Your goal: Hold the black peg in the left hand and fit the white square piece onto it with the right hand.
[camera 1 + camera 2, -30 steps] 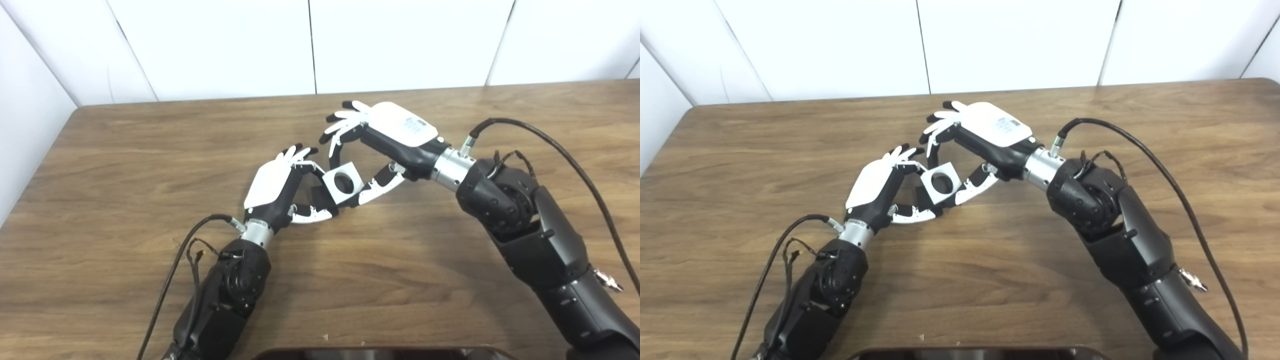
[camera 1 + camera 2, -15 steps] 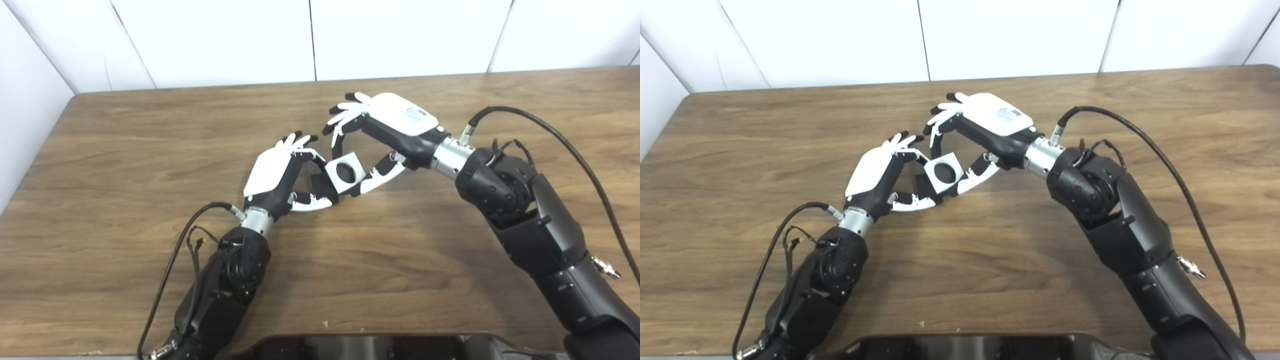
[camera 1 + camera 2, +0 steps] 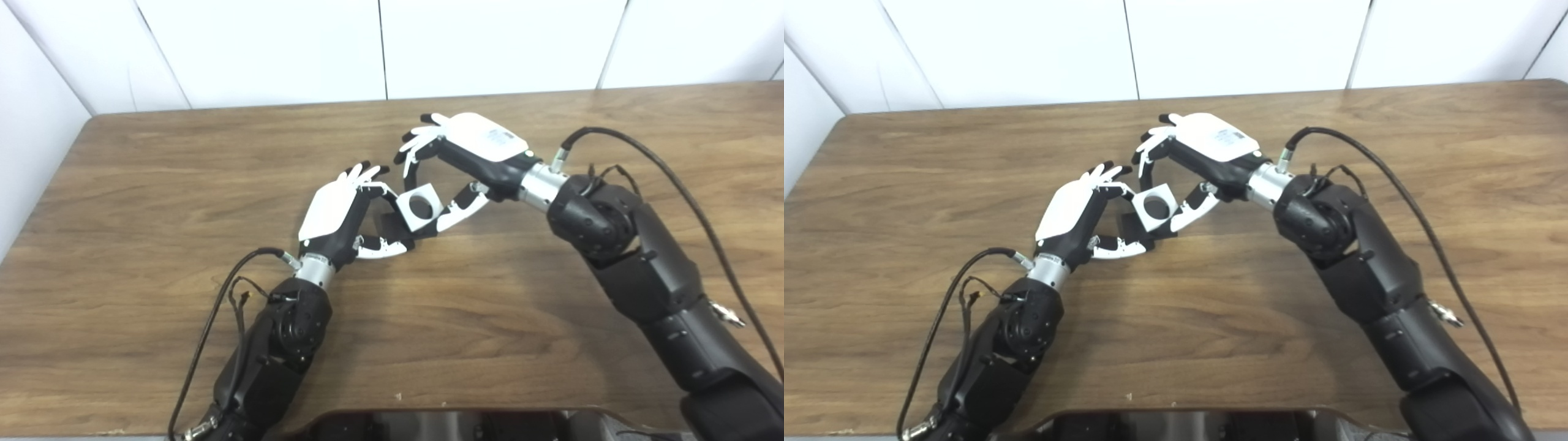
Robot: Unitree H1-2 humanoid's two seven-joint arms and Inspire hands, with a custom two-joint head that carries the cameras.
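Wooden table (image 3: 184, 184), white wall panels behind; left hand (image 3: 343, 217) grips black peg (image 3: 387, 228) (mostly hidden), presenting it; right hand (image 3: 456, 168) pinches white square piece (image 3: 419, 210), hole facing peg, touching it, apparently for fitting.

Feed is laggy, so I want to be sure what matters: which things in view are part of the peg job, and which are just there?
Part of the job:
black peg, held in the left hand
white square piece, held in the right hand

Just there:
wooden table
loose arm cables
dark edge at the bottom
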